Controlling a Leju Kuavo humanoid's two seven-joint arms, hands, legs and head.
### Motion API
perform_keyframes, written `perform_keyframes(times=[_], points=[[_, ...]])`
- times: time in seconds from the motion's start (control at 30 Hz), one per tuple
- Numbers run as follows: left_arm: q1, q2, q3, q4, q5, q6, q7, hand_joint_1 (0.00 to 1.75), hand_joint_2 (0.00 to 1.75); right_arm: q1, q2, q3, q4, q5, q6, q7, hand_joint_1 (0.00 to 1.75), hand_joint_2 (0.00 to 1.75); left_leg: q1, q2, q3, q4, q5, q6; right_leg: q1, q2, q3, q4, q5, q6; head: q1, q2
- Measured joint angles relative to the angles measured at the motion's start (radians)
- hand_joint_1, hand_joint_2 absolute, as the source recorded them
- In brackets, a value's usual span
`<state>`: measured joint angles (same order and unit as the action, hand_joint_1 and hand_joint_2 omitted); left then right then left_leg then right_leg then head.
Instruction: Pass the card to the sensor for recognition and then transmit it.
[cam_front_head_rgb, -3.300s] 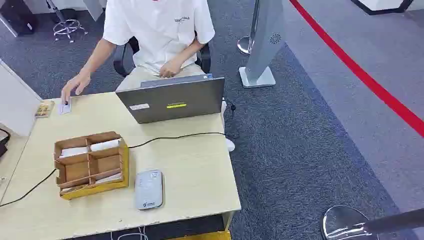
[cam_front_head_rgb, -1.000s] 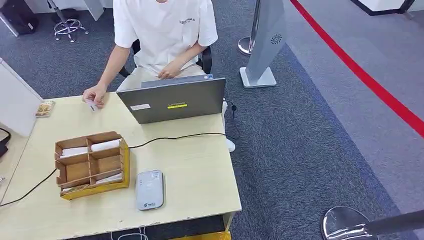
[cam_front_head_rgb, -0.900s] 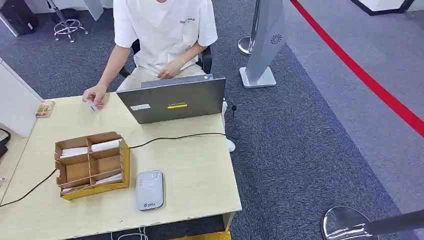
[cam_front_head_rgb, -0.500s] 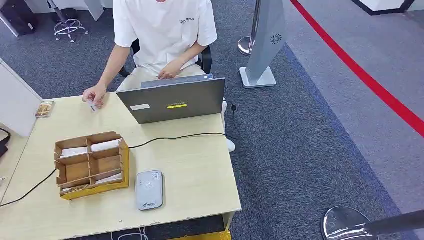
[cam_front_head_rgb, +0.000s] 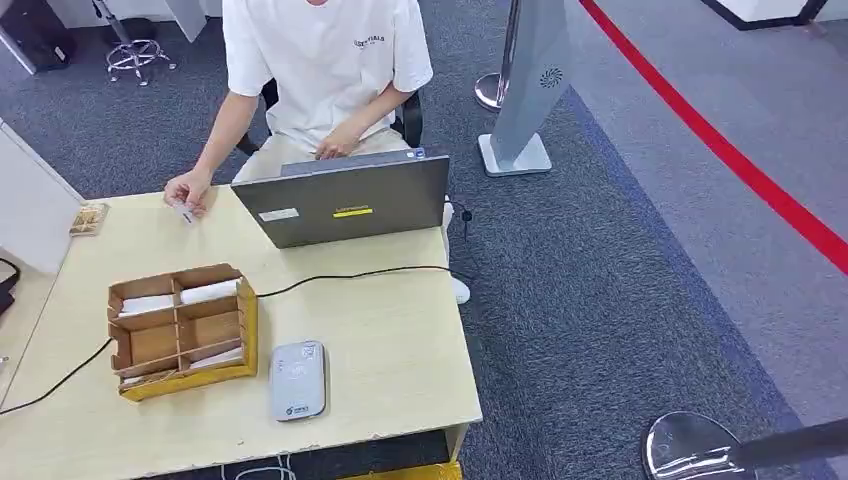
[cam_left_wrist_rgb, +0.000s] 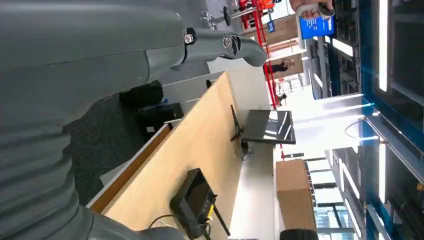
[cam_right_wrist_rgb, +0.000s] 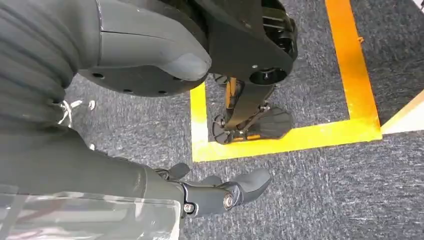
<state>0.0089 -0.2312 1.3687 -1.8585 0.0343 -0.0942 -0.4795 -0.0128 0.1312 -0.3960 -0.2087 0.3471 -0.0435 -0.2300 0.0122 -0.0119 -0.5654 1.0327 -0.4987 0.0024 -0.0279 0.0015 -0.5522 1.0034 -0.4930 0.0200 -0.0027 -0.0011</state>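
A grey card sensor (cam_front_head_rgb: 297, 380) lies flat near the table's front edge, right of a cardboard divider box (cam_front_head_rgb: 181, 331) that holds white cards (cam_front_head_rgb: 209, 291). Across the table a seated person pinches a small white card (cam_front_head_rgb: 184, 212) just above the tabletop, left of the laptop (cam_front_head_rgb: 342, 201). In the left wrist view my left hand (cam_left_wrist_rgb: 150, 55) holds nothing, its fingers (cam_left_wrist_rgb: 225, 42) stretched out beside a tan tabletop (cam_left_wrist_rgb: 200, 140). In the right wrist view my right hand (cam_right_wrist_rgb: 125, 175) hangs over the carpet, fingers (cam_right_wrist_rgb: 220, 192) apart from the thumb (cam_right_wrist_rgb: 150, 50), holding nothing.
A black cable (cam_front_head_rgb: 350, 273) runs across the table from the left edge to the right edge. A small tan packet (cam_front_head_rgb: 88, 218) lies at the far left corner. A grey pillar stand (cam_front_head_rgb: 525, 90) and a red barrier belt strung above the carpet are to the right.
The person's hand moved with the card from the table's far left corner to just left of the laptop, and has stayed there for the last second.
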Motion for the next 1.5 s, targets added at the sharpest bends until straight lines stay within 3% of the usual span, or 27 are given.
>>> perform_keyframes(times=[0.13,0.2,0.33,0.4,0.5,0.53,0.6,0.7,0.83,0.97,1.13,1.37,1.5], points=[[-0.002,0.045,0.000,0.002,-0.007,0.021,0.010,0.00,1.75,-0.002,0.000,0.001,0.002,0.018,0.002,0.009,0.00,1.75,0.000,0.000,0.000,0.000,0.000,0.000,0.000,0.000,0.000,0.000,0.000,0.000,0.000,0.000],[-0.015,0.156,-0.002,0.038,-0.018,0.063,0.055,0.00,1.75,-0.005,0.000,0.007,0.003,0.037,0.002,0.019,0.00,1.75,0.001,0.000,0.000,0.000,0.000,-0.001,0.002,0.000,-0.001,0.000,0.000,0.000,0.003,0.000],[-0.102,0.532,-0.094,0.257,-0.091,0.241,0.126,0.00,1.75,-0.020,-0.002,0.024,0.005,0.067,0.005,0.050,0.00,1.75,0.008,-0.004,-0.001,0.000,0.003,-0.007,0.007,-0.003,-0.003,0.001,0.000,-0.006,-0.001,0.000],[-0.123,0.638,-0.170,0.331,-0.157,0.325,0.124,0.00,1.75,-0.029,-0.002,0.032,0.005,0.069,0.008,0.053,0.00,1.75,0.009,-0.003,-0.001,0.000,0.003,-0.009,0.009,-0.003,0.000,0.001,0.000,-0.008,0.001,0.000],[-0.092,0.610,-0.253,0.349,-0.241,0.473,-0.031,0.00,1.75,-0.031,-0.002,0.037,0.006,0.070,0.013,0.053,0.00,1.75,0.003,0.000,0.003,-0.002,0.004,-0.008,0.002,0.000,0.000,0.001,0.001,-0.008,-0.003,0.000],[-0.078,0.588,-0.277,0.361,-0.279,0.516,-0.049,0.00,1.75,-0.030,-0.002,0.039,0.008,0.070,0.014,0.055,0.00,1.75,0.003,0.001,0.003,-0.002,0.003,-0.008,0.002,0.001,0.000,0.001,0.001,-0.008,-0.003,0.000],[-0.045,0.579,-0.319,0.374,-0.379,0.580,-0.020,0.00,1.75,-0.028,-0.002,0.042,0.009,0.071,0.015,0.055,0.00,1.75,0.009,0.006,0.001,0.000,0.002,-0.008,0.006,0.006,-0.001,-0.002,0.004,-0.010,0.000,0.000],[-0.025,0.595,-0.376,0.364,-0.562,0.606,0.072,0.00,1.75,-0.028,-0.003,0.043,0.010,0.071,0.018,0.055,0.00,1.75,0.007,0.005,0.001,0.000,0.002,-0.008,0.006,0.005,-0.001,-0.003,0.004,-0.008,0.004,0.000],[0.005,0.608,-0.474,0.324,-0.873,0.608,0.204,0.00,1.75,-0.029,-0.003,0.044,0.010,0.072,0.019,0.059,0.00,1.75,0.007,0.005,0.000,0.000,0.002,-0.007,0.007,0.005,-0.001,-0.003,0.004,-0.008,0.004,0.000],[0.017,0.673,-0.566,0.285,-1.087,0.555,0.334,0.00,1.75,-0.028,-0.003,0.045,0.010,0.072,0.026,0.063,0.00,1.75,0.008,0.005,0.000,0.000,0.002,-0.008,0.008,0.005,-0.002,-0.003,0.004,-0.009,0.004,0.000],[0.040,0.697,-0.690,0.258,-1.336,0.597,0.382,0.00,1.75,-0.030,-0.003,0.052,0.010,0.088,0.042,0.072,0.00,1.75,0.009,0.005,0.000,0.000,0.002,-0.008,0.009,0.005,-0.001,-0.003,0.004,-0.009,0.003,0.000],[0.039,0.745,-0.849,0.255,-1.491,0.583,0.495,0.00,1.75,-0.033,-0.005,0.062,0.010,0.090,0.054,0.079,0.00,1.75,0.009,0.005,0.000,0.000,0.002,-0.008,0.008,0.005,-0.002,-0.003,0.004,-0.009,0.003,0.000],[-0.014,0.806,-0.913,0.227,-1.500,0.441,0.529,0.00,1.75,-0.033,-0.007,0.063,0.010,0.090,0.053,0.081,0.00,1.75,0.009,0.005,-0.001,0.000,0.002,-0.008,0.009,0.005,-0.003,-0.003,0.004,-0.009,0.002,0.000]])
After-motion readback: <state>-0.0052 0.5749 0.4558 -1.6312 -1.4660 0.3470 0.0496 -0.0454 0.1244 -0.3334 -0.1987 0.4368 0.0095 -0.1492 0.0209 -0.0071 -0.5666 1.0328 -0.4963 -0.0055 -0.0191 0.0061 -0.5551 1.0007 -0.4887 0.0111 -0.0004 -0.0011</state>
